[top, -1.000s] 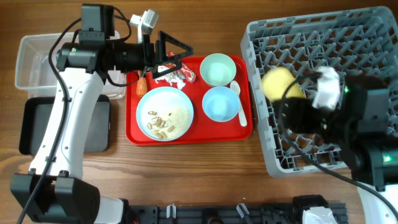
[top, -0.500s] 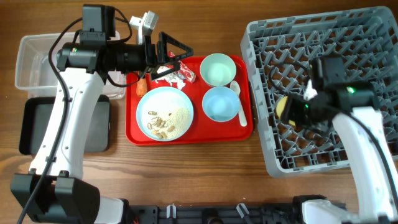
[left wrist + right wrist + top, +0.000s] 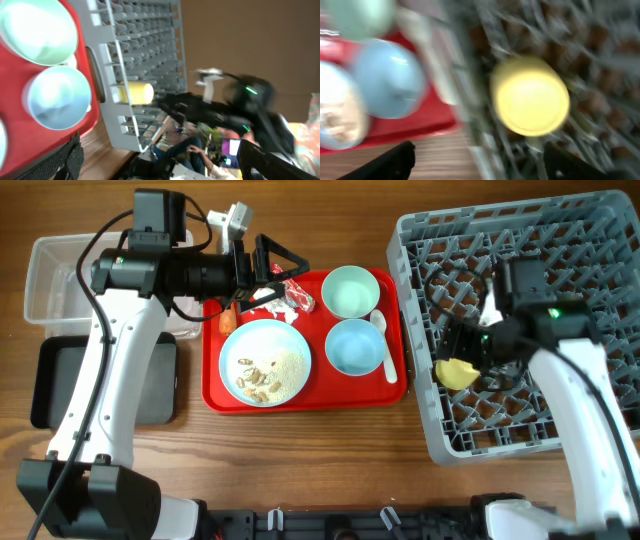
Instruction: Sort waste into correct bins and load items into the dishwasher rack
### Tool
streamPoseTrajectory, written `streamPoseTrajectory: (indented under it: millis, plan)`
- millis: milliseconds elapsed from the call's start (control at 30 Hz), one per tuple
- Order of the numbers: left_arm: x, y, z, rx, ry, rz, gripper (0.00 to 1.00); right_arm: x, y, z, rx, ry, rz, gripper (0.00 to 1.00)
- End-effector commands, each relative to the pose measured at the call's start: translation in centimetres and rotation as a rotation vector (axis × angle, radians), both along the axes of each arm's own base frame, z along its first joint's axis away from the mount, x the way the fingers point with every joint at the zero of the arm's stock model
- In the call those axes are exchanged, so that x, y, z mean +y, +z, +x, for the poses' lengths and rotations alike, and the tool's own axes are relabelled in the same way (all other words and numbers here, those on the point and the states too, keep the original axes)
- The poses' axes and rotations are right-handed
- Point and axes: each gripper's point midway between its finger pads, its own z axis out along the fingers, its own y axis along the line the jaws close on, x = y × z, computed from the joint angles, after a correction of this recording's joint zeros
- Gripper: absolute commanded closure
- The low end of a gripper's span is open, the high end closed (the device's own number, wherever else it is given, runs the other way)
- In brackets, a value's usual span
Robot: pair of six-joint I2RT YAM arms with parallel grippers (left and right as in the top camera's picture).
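Note:
The small yellow cup [image 3: 455, 373] stands upside down in the grey dishwasher rack [image 3: 560, 240], near its left wall; it also shows in the right wrist view [image 3: 530, 95] and the left wrist view [image 3: 135, 92]. My right gripper [image 3: 462, 352] hovers just above it, open, fingers wide apart [image 3: 490, 165]. My left gripper [image 3: 280, 270] is open and empty over the red-and-white wrapper [image 3: 292, 296] and white tissue [image 3: 262, 298]. The carrot [image 3: 228, 318] lies at the red tray's left edge. The blue plate [image 3: 265, 362] holds seeds and grains.
On the red tray [image 3: 300, 395] are the mint bowl [image 3: 350, 290], the small blue bowl [image 3: 355, 346] and the white spoon [image 3: 385, 345]. The clear tub [image 3: 60, 280] and the black tray [image 3: 60, 380] stand at the far left.
My right arm has brought the yellow cup down into the rack towards its left wall, and the cup now stands there with the fingers open. The left arm has barely moved.

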Motion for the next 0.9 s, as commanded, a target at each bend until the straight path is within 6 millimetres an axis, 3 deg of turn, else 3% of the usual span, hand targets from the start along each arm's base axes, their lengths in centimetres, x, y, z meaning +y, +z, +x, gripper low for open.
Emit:
streamPoseTrajectory:
  millis: [0,67,133,200,300,433,633,800,867]
  plan:
    - [2.5,-0.6,1.0,-0.011,0.083,0.063,0.01,5.6,6.9,0.2,-0.277,0.227,0.162,0.22]
    - [4.9,-1.2,1.6,-0.008,0.170,0.143,0.01,7.5,8.4,0.2,-0.340,0.276,0.201,0.27]
    - [8.3,-2.4,1.9,0.017,0.292,0.269,0.01,8.9,8.3,0.1,-0.334,0.279,0.219,0.33]
    - [13.0,-3.6,1.3,0.082,0.455,0.420,0.00,10.1,6.4,0.1,-0.279,0.292,0.184,0.36]
    - [17.8,-3.9,-0.2,0.136,0.604,0.540,0.00,10.9,3.0,0.6,-0.189,0.292,0.102,0.37]
    - [23.7,-3.3,-3.0,0.203,0.786,0.610,0.00,9.7,-2.1,2.2,-0.053,0.130,-0.043,0.38]
    - [29.4,-3.1,-5.6,0.280,0.973,0.599,0.00,10.3,-7.7,4.0,0.048,0.123,-0.090,0.43]
    - [31.8,-3.1,-6.5,0.304,1.054,0.591,0.00,10.7,-11.4,4.7,0.111,0.117,-0.113,0.48]
    - [32.1,-3.1,-6.6,0.308,1.063,0.590,0.00,10.7,-12.6,4.8,0.135,0.090,-0.118,0.56]
